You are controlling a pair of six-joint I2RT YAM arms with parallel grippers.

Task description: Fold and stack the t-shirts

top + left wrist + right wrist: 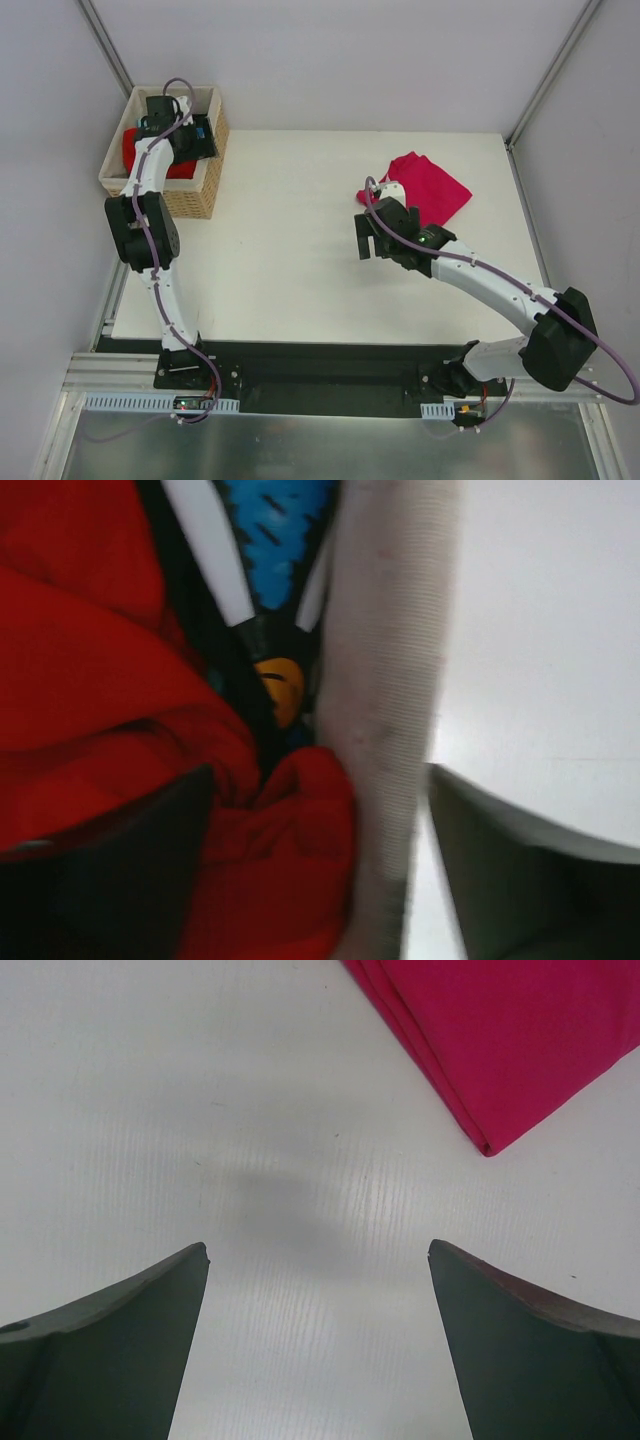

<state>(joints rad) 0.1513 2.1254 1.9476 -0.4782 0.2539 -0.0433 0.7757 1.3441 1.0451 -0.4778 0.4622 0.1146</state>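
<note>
Two shirts, two places: the red t-shirt [100,680] sits bunched in the wicker basket [195,195]. My left tool [320,775] stands almost fully open there, one finger over the cloth, the other seemingly outside the basket wall (nothing pinched that I can see). The magenta t-shirt [520,1040] lies folded on the worktop [300,260], and my right tool [318,1250] hangs wide open and empty just beside it, probably leaving room for stacking.

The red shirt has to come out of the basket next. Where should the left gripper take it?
Grip the red t-shirt by its raised fold beside the basket wall, straight from above: the walls block side approaches, and the bunched cloth looks easy to pinch.
</note>
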